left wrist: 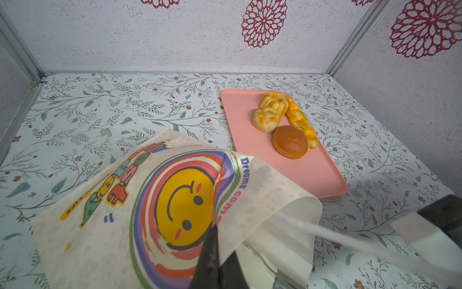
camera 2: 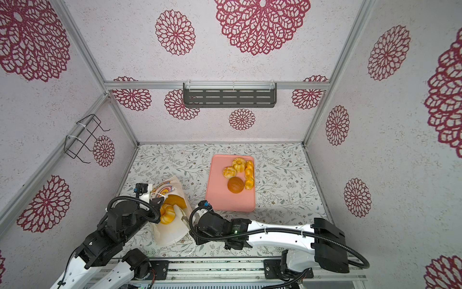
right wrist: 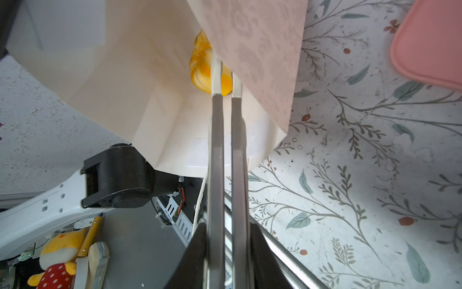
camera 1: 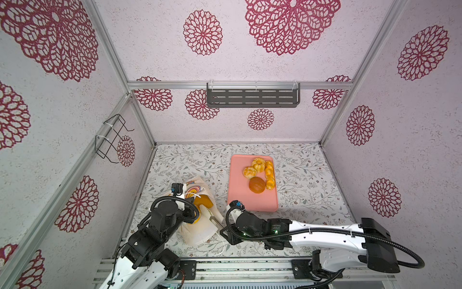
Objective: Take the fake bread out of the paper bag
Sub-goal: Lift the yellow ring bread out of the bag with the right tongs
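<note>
Left fingers [left wrist: 208,252] pinch the paper bag [left wrist: 100,225] near the front-left corner of the bench [camera 1: 300,175]; right fingers [right wrist: 215,130], barely parted in its mouth, may just push the fake bread [camera 2: 167,212] inside deeper.

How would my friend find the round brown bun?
Look for the flat pink tray on the flowery table. Four breads sit on it; the bun lies closest to the tray's bare half. It alone is dark brown and smooth; the others are yellow-orange.

Left end effector [left wrist: 214,232] clamped on the paper bag [left wrist: 100,237]; right end effector [right wrist: 226,75]: 2 fingers [right wrist: 216,150] seemingly slightly parted.
</note>
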`<state>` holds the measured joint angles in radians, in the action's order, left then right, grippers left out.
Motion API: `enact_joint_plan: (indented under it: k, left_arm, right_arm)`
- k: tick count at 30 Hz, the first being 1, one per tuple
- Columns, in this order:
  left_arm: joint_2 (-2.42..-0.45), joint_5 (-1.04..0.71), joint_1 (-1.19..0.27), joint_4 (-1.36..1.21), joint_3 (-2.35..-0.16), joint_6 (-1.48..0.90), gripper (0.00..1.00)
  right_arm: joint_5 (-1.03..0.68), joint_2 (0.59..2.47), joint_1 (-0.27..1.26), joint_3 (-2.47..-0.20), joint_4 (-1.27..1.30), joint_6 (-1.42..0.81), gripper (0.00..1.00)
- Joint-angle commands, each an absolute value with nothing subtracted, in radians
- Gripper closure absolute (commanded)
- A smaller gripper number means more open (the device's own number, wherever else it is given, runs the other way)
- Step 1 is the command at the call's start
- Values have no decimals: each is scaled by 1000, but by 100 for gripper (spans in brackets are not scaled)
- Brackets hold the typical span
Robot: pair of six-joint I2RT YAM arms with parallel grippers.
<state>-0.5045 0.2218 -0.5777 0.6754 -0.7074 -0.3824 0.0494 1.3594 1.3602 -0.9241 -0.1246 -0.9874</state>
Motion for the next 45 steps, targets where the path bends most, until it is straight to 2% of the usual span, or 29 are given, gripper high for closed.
enact_joint_plan:
  k: [1, 13, 24, 31, 35, 45]
  left_arm:
    - [-500, 215, -578, 621, -698, -399, 100]
    - [-495, 214, -580, 610, -683, -404, 100]
    - [-475, 215, -581, 600, -660, -407, 100]
    - [-472, 206, -584, 579, -644, -416, 100]
    - [-473, 204, -591, 555, -631, -434, 100]
    - [-506, 334, -605, 553, -614, -514, 100]
  right_arm:
    - [35, 1362, 1365, -958, -77, -990, 68]
    - [64, 1435, 1378, -1080, -176, -970, 59]
    - [110, 1611, 1383, -1273, -386, -963, 61]
    - [126, 1707, 1385, -1334, -409, -973, 74]
    - [142, 1691, 1385, -1335, -417, -964, 100]
    - [136, 1445, 1393, -1200, -412, -937, 100]
